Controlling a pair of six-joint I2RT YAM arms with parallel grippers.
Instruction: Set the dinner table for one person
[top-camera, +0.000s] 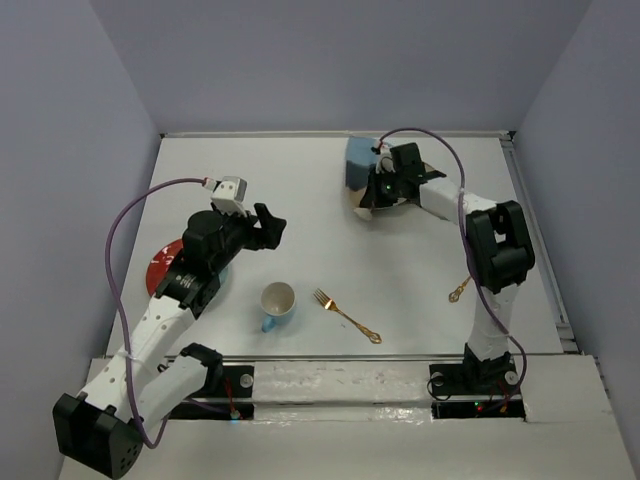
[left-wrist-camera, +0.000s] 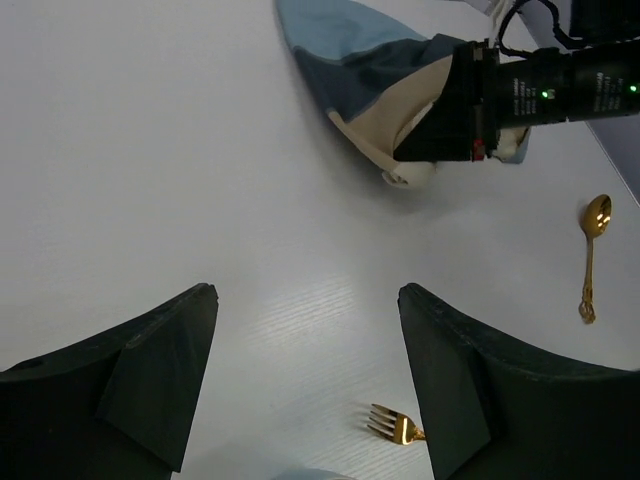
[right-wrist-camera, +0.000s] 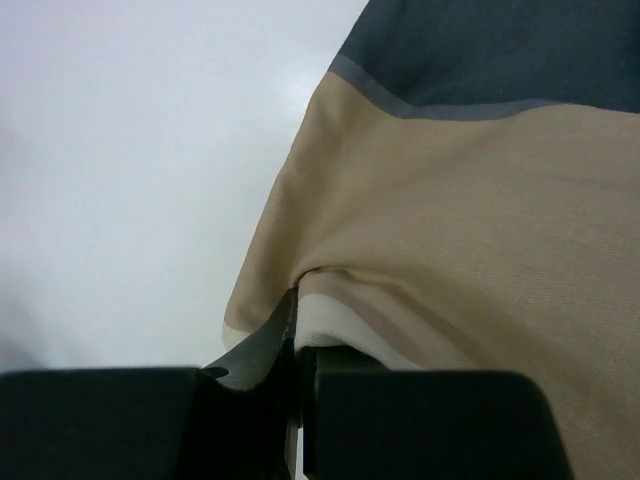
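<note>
The white dinner table (top-camera: 300, 180) carries a blue, tan and grey striped placemat (top-camera: 362, 178), bunched up at the far centre-right. My right gripper (top-camera: 383, 188) is shut on its tan and cream edge; in the right wrist view the closed jaws (right-wrist-camera: 300, 330) pinch the cloth (right-wrist-camera: 450, 220). My left gripper (top-camera: 270, 228) is open and empty above the table's left middle; its fingers (left-wrist-camera: 150, 380) frame bare table. A red plate (top-camera: 162, 262) lies partly under the left arm. A blue cup (top-camera: 278, 303), a gold fork (top-camera: 347, 315) and a gold spoon (top-camera: 459, 291) lie near the front.
In the left wrist view the placemat (left-wrist-camera: 370, 60), the right gripper (left-wrist-camera: 415, 150), the spoon (left-wrist-camera: 590, 255) and the fork's tines (left-wrist-camera: 395, 427) show. Grey walls enclose the table on three sides. The arm bases sit at the near edge.
</note>
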